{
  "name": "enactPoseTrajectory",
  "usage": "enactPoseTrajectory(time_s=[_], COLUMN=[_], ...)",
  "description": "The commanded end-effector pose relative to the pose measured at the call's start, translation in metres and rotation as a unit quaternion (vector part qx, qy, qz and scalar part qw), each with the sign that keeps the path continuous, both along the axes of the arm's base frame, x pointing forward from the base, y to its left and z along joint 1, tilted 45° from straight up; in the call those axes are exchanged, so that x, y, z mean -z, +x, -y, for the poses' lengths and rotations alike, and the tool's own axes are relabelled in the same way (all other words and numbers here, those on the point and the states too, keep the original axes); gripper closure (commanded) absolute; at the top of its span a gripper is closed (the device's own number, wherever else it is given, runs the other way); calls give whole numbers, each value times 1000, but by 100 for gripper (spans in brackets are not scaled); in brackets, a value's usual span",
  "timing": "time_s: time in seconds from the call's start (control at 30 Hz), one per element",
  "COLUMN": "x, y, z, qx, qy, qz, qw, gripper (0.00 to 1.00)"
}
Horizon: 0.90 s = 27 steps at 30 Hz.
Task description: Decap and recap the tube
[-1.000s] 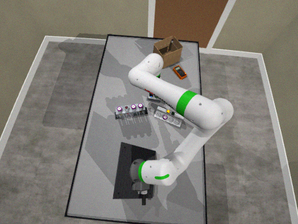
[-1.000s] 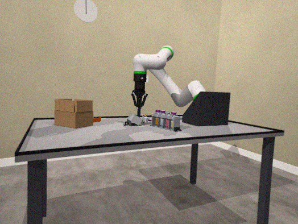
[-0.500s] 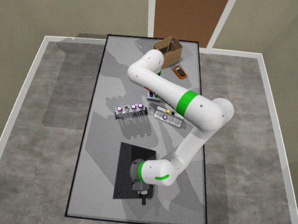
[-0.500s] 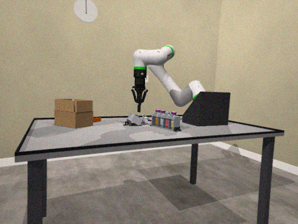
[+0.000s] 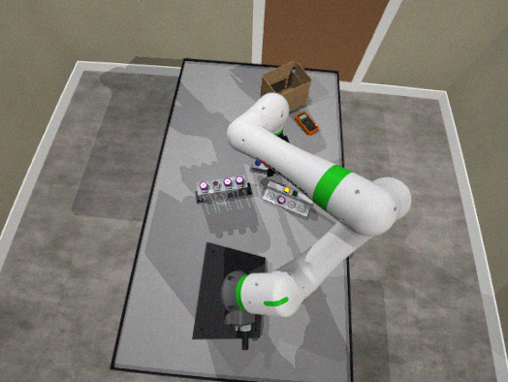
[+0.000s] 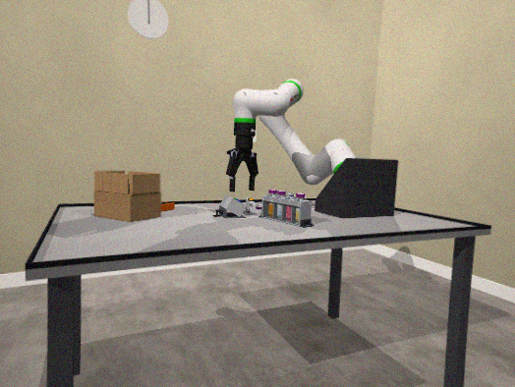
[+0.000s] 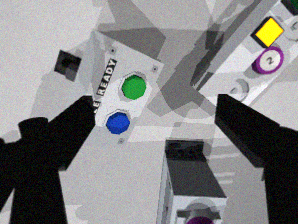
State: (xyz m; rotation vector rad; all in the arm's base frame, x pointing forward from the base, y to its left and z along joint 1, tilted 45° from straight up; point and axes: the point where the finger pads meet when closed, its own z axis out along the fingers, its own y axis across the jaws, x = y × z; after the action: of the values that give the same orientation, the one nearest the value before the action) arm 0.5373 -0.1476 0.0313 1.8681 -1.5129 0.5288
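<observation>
Cap of tube 2: purple, numbered 2, lying in its nest on the cap tray, upper right of the wrist view. Whether it sits flat cannot be judged from here. Just beside it, toward the top edge, the amber lamp is lit yellow. In the top view the same cap shows as a purple ring on the tray, with the yellow lamp next to it.

Tube rack, centre of the top view: three purple caps visible on it; the second position from the left shows a dark open mouth instead of a cap.

Key housing, centre of the wrist view: green key next to the word READY, blue key just below it. Whether the blue key is lit cannot be told.

Gripper: fingers spread wide, one dark finger at lower left of the wrist view, the other at right, nothing between them. In the exterior view the gripper hangs pointing down, apart from the housing beneath.

Further out on the table: cardboard box at left, orange meter beside the box in the top view, dark arm pedestal at right.
</observation>
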Motion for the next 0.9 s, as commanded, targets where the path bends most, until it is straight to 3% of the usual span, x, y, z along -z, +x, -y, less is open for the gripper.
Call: enactPoseTrajectory(time_s=[0.0,0.07,0.13,0.3,0.47,0.87], x=[-14,-14,-23,-35,-49,-83], y=[-15,-15,-26,-40,-57,-99], z=[15,15,25,38,55,95], qx=[-97,-97,-158,-232,-305,-305], qy=[23,23,31,41,51,51], qz=[-97,-97,-158,-232,-306,-306], qw=[990,990,974,944,900,900], gripper=[0,0,0,0,0,0])
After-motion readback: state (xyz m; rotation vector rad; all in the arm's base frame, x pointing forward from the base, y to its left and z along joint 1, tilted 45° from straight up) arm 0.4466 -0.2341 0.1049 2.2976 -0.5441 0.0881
